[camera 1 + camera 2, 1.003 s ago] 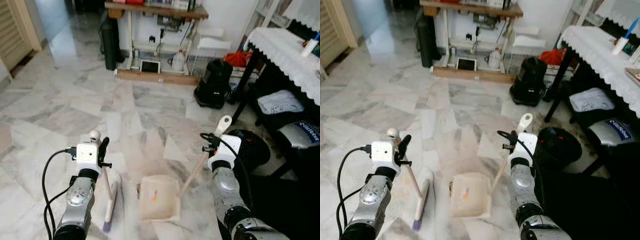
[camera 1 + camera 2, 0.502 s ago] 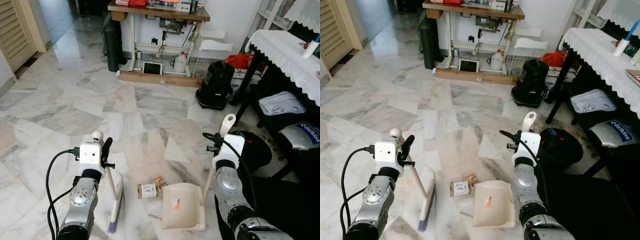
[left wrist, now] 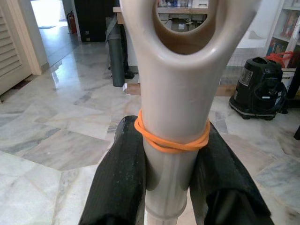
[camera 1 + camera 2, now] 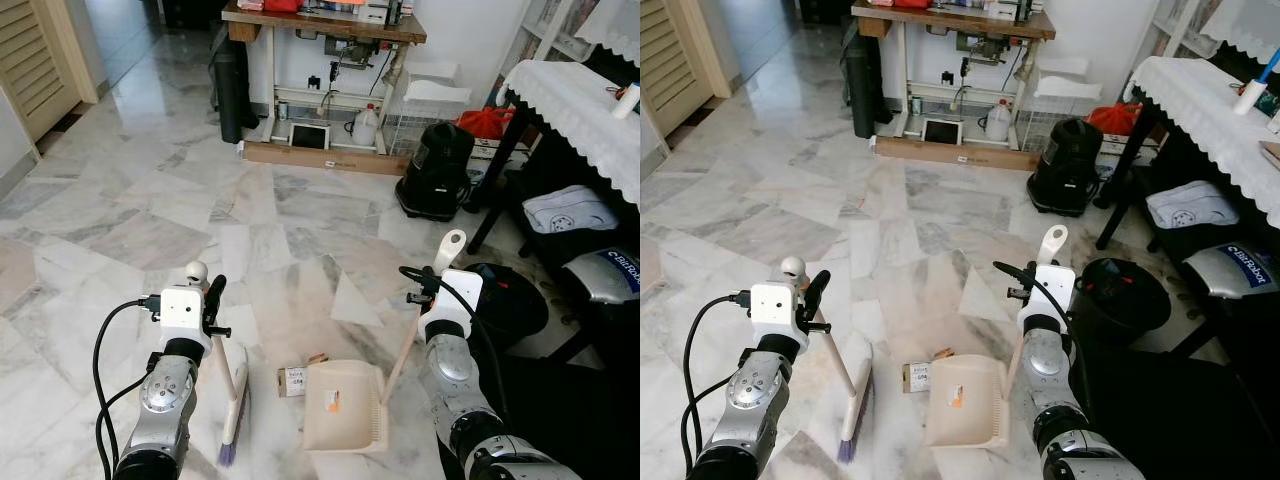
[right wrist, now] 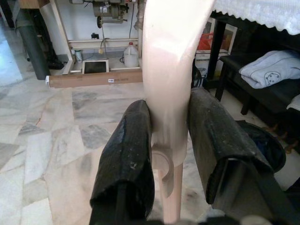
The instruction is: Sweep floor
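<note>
Two long-handled tools stand on the marble floor point(image 4: 150, 200), one in each gripper. In the head views the broom point(image 4: 232, 405) leans with its purple-tipped bristles on the tiles ahead of the left arm, and the cream dustpan point(image 4: 343, 405) lies flat just right of it, its mouth touching a small crumpled paper scrap point(image 4: 293, 380). The wrist views add what those cannot: an orange rubber band point(image 3: 171, 140) wound around the broom handle right at the black fingers point(image 3: 119, 180), and the handle's hanging hole above it. The left gripper point(image 3: 169, 187) is pinched on that handle from both sides. The right gripper point(image 5: 169, 164) clamps the dustpan handle point(image 5: 171, 70) likewise, one finger pressed to each side.

From the head, both sets of fingers are mostly hidden behind the white wrist camera blocks. The paper scrap is partly covered by the dustpan's edge, and its print is too small to read. Both handle tops are cut off in the wrist views.

Each silver forearm rises from the bottom of the head views, wrists bent upward, left arm on the left, right arm beside a black bin point(image 4: 505, 305).
</note>
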### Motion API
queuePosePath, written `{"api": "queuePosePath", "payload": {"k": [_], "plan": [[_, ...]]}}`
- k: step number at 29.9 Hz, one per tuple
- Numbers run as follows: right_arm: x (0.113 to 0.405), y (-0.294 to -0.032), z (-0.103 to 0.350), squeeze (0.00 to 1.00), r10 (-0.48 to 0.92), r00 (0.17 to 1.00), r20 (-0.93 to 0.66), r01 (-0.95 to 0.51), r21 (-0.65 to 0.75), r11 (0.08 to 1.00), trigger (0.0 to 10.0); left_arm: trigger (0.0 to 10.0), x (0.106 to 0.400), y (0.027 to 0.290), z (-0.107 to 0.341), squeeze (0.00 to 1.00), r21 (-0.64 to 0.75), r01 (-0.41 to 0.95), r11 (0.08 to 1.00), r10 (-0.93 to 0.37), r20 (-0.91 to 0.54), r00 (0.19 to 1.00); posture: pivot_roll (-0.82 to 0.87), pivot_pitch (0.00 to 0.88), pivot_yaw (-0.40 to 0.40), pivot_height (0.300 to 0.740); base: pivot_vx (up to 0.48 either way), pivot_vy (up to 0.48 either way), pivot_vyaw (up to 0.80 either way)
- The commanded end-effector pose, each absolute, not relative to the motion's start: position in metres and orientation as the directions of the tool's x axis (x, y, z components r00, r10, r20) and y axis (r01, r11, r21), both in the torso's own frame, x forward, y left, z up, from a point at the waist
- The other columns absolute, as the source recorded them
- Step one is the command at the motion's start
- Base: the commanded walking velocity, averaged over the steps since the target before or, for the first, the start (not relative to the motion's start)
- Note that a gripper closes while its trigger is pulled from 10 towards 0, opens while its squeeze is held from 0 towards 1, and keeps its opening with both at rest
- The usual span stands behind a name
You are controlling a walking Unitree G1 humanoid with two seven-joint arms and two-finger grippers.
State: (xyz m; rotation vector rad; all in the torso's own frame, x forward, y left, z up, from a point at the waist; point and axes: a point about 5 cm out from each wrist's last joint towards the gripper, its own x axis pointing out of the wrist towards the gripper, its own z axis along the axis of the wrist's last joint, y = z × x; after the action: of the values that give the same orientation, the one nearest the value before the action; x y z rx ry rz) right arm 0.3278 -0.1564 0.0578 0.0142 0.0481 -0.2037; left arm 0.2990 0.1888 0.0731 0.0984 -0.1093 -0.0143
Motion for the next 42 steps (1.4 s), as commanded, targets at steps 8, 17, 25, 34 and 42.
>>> {"api": "queuePosePath", "payload": {"k": [8, 17, 25, 34, 42], "plan": [[0.3309, -0.1604, 0.0626, 0.0, -0.209, 0.977, -0.034, 0.21, 0.019, 0.978, 10.0, 10.0, 0.3019, 0.1841, 0.079, 0.0, 0.108, 0.027, 0.994, -0.042, 0.137, 0.99, 0.01, 0.008, -0.106, 0.74, 0.0, 0.0, 0.0], [0.3315, -0.1579, 0.0627, 0.0, -0.198, 0.98, -0.037, 0.199, 0.022, 0.98, 10.0, 10.0, 0.3025, 0.1843, 0.0785, 0.0, 0.096, 0.026, 0.995, -0.038, 0.131, 0.991, 0.01, 0.009, -0.106, 0.74, 0.0, 0.03, 0.0], [0.3315, -0.1573, 0.0617, 0.0, -0.197, 0.979, -0.048, 0.199, 0.028, 0.98, 10.0, 10.0, 0.3024, 0.1838, 0.0783, 0.0, 0.096, 0.03, 0.995, -0.042, 0.131, 0.99, 0.01, 0.006, -0.106, 0.74, 0.0, 0.315, -0.06], [0.3316, -0.1561, 0.0613, 0.0, -0.19, 0.98, -0.052, 0.192, 0.028, 0.981, 10.0, 10.0, 0.3022, 0.1831, 0.0785, 0.0, 0.099, 0.032, 0.995, -0.045, 0.136, 0.99, 0.02, 0.0, -0.107, 0.74, 0.0, 0.068, -0.71], [0.3316, -0.1537, 0.0617, 0.0, -0.182, 0.982, -0.046, 0.183, 0.026, 0.983, 10.0, 10.0, 0.3022, 0.1829, 0.0784, 0.0, 0.101, 0.035, 0.994, -0.049, 0.135, 0.99, 0.02, 0.0, -0.106, 0.74, 0.0, 0.0, 0.0]]}}
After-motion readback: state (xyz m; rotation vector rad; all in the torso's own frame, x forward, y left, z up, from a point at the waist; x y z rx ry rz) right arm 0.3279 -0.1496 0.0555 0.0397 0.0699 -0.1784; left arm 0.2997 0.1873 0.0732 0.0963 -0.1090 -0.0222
